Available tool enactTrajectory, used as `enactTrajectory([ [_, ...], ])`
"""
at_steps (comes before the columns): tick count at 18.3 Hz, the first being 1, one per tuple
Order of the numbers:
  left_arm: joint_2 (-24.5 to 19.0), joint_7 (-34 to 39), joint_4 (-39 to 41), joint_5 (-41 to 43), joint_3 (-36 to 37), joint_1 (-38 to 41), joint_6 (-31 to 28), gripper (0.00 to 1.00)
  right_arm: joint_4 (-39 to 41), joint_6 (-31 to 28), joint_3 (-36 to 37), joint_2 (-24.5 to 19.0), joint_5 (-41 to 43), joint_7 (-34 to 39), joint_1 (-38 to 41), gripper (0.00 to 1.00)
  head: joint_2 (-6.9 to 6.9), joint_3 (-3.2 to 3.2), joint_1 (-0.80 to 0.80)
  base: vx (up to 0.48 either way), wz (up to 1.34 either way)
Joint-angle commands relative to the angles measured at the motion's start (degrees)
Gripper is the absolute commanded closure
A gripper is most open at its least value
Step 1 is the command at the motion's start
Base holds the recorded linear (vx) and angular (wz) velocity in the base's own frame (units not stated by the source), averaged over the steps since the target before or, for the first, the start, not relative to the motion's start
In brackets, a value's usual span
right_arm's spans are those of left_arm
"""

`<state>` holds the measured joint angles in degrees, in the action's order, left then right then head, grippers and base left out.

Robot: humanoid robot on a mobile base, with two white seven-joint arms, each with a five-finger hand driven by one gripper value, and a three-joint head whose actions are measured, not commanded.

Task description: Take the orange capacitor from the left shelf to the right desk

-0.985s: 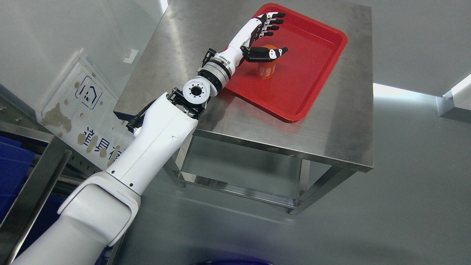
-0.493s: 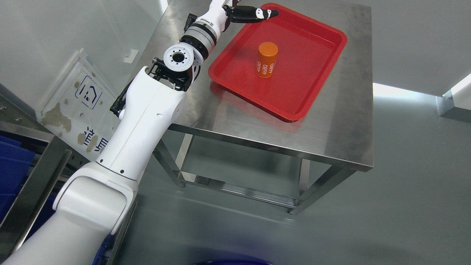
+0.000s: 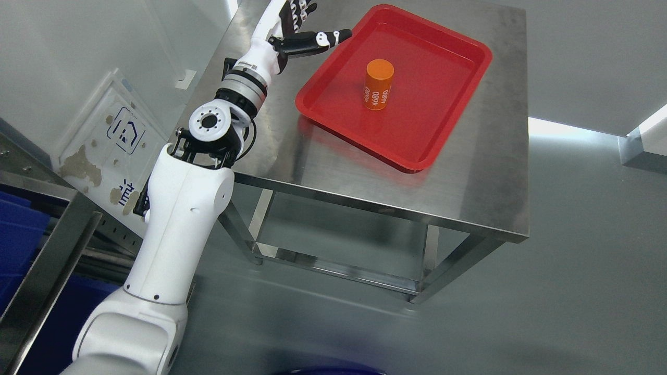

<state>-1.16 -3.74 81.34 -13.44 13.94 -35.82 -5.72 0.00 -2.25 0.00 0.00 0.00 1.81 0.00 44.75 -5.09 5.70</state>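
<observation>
The orange capacitor (image 3: 378, 84), a small cylinder with white print, stands upright in the red tray (image 3: 458, 88) on the steel desk (image 3: 484, 172). My left hand (image 3: 307, 23) is raised above the desk's far left part, left of the tray and well apart from the capacitor. Its fingers are spread and hold nothing, with the thumb (image 3: 320, 38) pointing right toward the tray's rim. The fingertips reach the picture's top edge. My right arm does not show.
A steel shelf frame (image 3: 47, 250) with blue bins (image 3: 18, 234) stands at the lower left. A worn floor sign (image 3: 112, 151) lies between the shelf and the desk. Grey floor surrounds the desk.
My left hand has let go of the capacitor, lifted off it and drawn back to the left, out of the tray. The capacitor stays standing in the tray.
</observation>
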Motion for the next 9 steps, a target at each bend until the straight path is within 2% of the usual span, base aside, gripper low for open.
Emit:
enactTrajectory([
  [1,-2.52,-0.13,13.4,0.08,-8.41,10.49,4.66,0.0,1.93,-0.03,0.62,1.0,-0.26,0.03,-0.09,0.0,0.0,0.0,0.0,0.0,0.0],
  [7,-3.14,0.05,13.4,0.35,-5.33,19.46,4.75,0.0,1.93,-0.12,0.62,1.0,-0.26,0.03,-0.09,0.0,0.0,0.0,0.0,0.0,0.0],
  [9,-3.14,-0.04,13.4,0.35,-5.33,19.91,4.66,0.0,1.93,-0.03,0.62,1.0,-0.26,0.03,-0.09,0.0,0.0,0.0,0.0,0.0,0.0],
])
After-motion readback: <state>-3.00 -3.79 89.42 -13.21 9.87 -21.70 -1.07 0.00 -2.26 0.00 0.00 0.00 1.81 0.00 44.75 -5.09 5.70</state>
